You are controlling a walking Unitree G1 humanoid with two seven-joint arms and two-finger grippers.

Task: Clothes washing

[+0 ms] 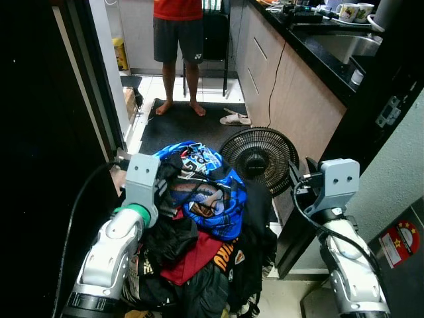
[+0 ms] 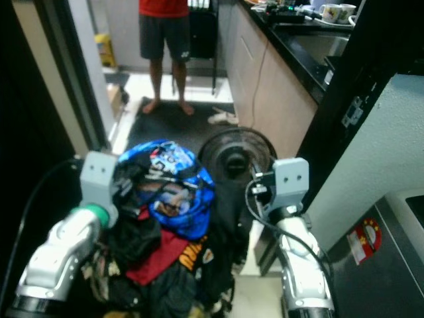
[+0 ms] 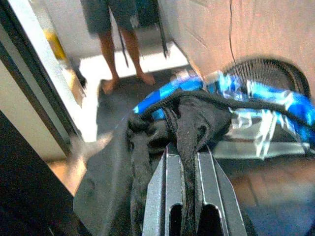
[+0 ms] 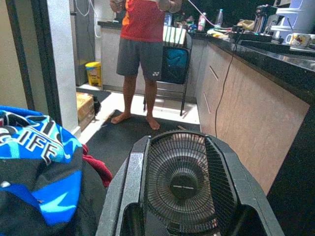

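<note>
At my nine o'clock my left claw (image 3: 189, 167) is clamped on a fold of black garment (image 3: 197, 123), the cloth pinched between its two fingers and draped over them. That fold belongs to the laundry heap (image 1: 199, 245) piled low in front of me, from about ten o'clock down to six: dark clothes, a red piece (image 1: 195, 258), and on top a bright blue printed shirt (image 1: 209, 192) toward twelve. Just past the heap at one o'clock a black floor fan (image 1: 260, 154) stands on the floor, its grille facing me. My right claw (image 4: 182, 196) sits at three o'clock, its fingers spread wide and holding nothing, with the fan showing between them. Farther off at twelve a person (image 1: 179, 40) in a red top and dark shorts stands barefoot on a dark mat (image 1: 192, 122). At two o'clock a black surface (image 1: 318, 46) carries mugs (image 1: 354, 11).
</note>
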